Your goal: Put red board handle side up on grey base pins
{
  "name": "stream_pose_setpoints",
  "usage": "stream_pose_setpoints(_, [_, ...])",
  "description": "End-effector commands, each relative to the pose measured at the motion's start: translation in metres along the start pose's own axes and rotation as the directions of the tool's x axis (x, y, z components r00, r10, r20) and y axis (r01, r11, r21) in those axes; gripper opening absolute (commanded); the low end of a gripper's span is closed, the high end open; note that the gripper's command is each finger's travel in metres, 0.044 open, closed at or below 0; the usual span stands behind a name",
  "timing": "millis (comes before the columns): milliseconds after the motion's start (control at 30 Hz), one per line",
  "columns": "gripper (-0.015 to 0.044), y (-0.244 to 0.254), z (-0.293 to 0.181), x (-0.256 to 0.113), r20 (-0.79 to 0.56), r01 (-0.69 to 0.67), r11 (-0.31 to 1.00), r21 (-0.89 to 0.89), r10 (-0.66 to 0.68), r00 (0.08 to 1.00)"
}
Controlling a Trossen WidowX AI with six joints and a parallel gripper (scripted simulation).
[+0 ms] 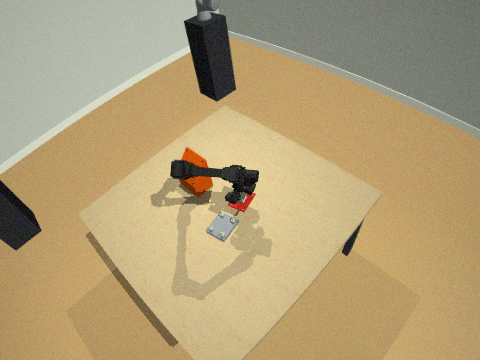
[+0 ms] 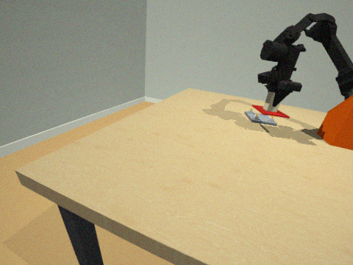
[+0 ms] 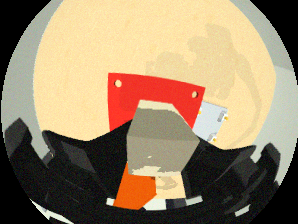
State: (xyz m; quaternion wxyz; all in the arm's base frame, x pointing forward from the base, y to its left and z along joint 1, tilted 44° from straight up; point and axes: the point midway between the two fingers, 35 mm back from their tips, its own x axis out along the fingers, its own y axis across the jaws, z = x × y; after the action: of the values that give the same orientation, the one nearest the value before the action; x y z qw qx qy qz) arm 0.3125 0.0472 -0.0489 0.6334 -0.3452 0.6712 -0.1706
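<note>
matt red board (image 1: pixel 247 204) (image 2: pixel 283 115) (image 3: pixel 150 87), wood-grained tabletop (image 1: pixel 300 200) (image 2: pixel 147 165) (image 3: pixel 90 60)
</note>
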Motion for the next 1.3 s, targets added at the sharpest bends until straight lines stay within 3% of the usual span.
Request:
stream_pose_setpoints(0, [0.0, -0.013, -0.002, 0.0, -0.002, 0.002, 1.0, -0.004, -0.002, 1.0])
stream_pose_setpoints(1267, [0.0, -0.109, -0.022, -0.001, -0.001, 0.007, 1.0, 0.03, -0.007, 1.0])
